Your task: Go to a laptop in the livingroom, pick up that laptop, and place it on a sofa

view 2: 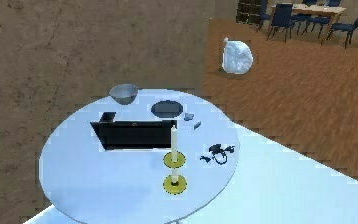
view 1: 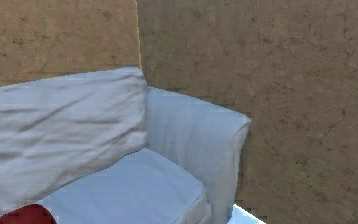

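In the forward view we face a pale sofa (view 1: 137, 185), its armrest (view 1: 215, 140) near the brown wall.

In the arm side view the laptop (view 2: 132, 133) stands mid-way on a round white table (view 2: 77, 170). A grey bowl (view 2: 124, 94) and a shallow dish (view 2: 167, 107) sit behind it, and we cannot make out what they hold. A candle (view 2: 174, 150) stands near the table's rim. Open brown floor lies beyond. We cannot tell how the jaws stand.

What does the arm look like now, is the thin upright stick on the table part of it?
No, that stick is a pale yellow candle in a gold holder on the round white table, beside the dark laptop. The arm's colours and markings cannot be told here.
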Motion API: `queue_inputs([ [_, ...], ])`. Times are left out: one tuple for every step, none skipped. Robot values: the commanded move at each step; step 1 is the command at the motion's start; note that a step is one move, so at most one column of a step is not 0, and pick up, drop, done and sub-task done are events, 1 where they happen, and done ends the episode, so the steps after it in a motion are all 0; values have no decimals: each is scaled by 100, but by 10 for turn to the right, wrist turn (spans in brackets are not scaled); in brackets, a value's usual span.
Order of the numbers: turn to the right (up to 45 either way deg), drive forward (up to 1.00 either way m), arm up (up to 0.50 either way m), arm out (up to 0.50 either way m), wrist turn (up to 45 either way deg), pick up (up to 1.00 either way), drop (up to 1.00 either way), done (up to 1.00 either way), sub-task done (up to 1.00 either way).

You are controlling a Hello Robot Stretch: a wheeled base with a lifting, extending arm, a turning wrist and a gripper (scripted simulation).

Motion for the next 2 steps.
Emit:
queue_inputs([
  [0,0,38,0,0,0,0,0,0],
  [0,0,0,40,0,0,0,0,0],
])
